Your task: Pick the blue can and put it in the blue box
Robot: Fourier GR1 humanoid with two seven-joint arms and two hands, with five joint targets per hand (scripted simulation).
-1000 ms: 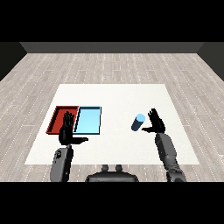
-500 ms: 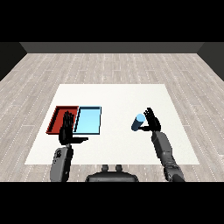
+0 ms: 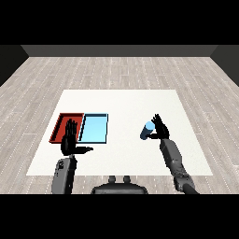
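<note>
The right robot hand [image 3: 160, 128] has moved in over the last second and now curls against the blue can [image 3: 147, 130] standing on the white desk [image 3: 126, 100], well apart from the blue box [image 3: 94, 128], so the lift looks imminent, while the left robot hand [image 3: 71, 140] stays open.

White worktop [image 3: 126, 100] on grey plank floor [image 3: 116, 70]. Red tray [image 3: 63, 122] and light blue tray [image 3: 94, 128] side by side at worktop's left, touching; red one outermost. Blue can [image 3: 147, 130] at worktop's right, upright, well apart from trays. Right hand [image 3: 160, 128] just beside can on its right, fingers curling toward it; contact hard to judge. Left hand [image 3: 71, 141] raised flat, fingers straight, thumb out, overlapping red tray's near edge. Grey forearms enter from lower corners.
</note>
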